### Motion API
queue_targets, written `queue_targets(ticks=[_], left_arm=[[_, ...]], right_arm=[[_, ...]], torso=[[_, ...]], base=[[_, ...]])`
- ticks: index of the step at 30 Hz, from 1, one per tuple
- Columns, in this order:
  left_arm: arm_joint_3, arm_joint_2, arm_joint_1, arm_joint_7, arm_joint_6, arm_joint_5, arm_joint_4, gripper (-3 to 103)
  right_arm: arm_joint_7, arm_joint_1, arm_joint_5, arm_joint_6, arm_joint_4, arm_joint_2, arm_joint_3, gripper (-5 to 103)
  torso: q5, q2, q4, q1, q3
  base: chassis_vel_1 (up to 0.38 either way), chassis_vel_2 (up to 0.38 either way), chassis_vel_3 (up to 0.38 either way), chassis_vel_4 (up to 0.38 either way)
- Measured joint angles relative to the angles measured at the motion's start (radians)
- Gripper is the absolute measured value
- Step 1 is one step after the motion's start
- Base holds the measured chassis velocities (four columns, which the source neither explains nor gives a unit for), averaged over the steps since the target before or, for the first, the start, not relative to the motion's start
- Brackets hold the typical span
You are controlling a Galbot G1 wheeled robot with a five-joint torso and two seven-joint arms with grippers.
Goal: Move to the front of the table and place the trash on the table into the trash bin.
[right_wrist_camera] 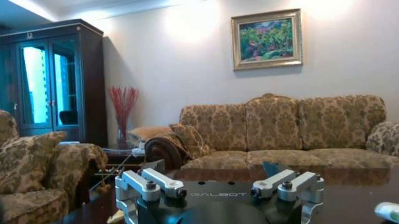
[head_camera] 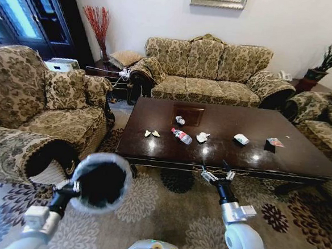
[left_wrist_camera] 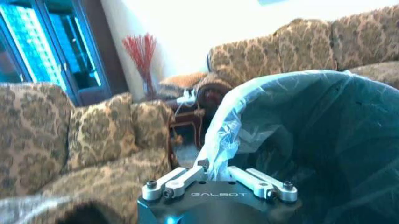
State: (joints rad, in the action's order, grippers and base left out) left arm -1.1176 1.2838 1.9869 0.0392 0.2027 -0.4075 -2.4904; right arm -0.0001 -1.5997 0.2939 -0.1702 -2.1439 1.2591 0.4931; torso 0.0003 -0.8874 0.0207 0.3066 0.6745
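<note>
The left gripper [left_wrist_camera: 215, 179] is clamped on the rim of the trash bin [head_camera: 101, 181], holding it up over the carpet [head_camera: 165, 215] short of the table's near-left corner. The bin's mouth faces the head camera; its inside is dark, with no contents I can make out, and a translucent bag [left_wrist_camera: 249, 107] folds over the rim.

The right gripper [head_camera: 218, 175] hangs with its fingers apart just before the near edge of the table [head_camera: 300, 159].

On the table, a clear bottle [head_camera: 181, 136] lies on its side near the middle, long axis running diagonally from far-left to near-right. Beside it lie 2 yellowish scraps [head_camera: 151, 134], crumpled tissues [head_camera: 202, 137], and wrappers [head_camera: 275, 142] toward the right edge.
</note>
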Motion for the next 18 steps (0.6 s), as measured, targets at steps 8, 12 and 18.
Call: queue_targets(ticks=[8, 12, 18], left_arm=[[-0.018, -0.157, -0.161, -0.016, 0.139, -0.16, 0.06, 1], [0.003, -0.224, -0.199, -0.037, 0.162, -0.213, 0.123, 1], [0.011, -0.352, -0.291, -0.061, 0.192, -0.288, 0.223, 1]], right_arm=[[-0.014, -0.026, -0.055, 0.006, -0.004, 0.014, -0.027, 100], [-0.028, -0.031, -0.062, 0.006, -0.004, 0.011, -0.026, 100], [-0.041, -0.037, -0.064, -0.011, 0.002, 0.004, -0.007, 100]], torso=[[-0.0006, 0.0, -0.0005, 0.0, 0.0], [-0.0008, 0.0, -0.0002, 0.0, 0.0], [-0.0004, 0.0, -0.0003, 0.0, 0.0]], base=[[0.0, 0.0, 0.0, 0.0], [0.0, 0.0, 0.0, 0.0], [0.0, 0.0, 0.0, 0.0]])
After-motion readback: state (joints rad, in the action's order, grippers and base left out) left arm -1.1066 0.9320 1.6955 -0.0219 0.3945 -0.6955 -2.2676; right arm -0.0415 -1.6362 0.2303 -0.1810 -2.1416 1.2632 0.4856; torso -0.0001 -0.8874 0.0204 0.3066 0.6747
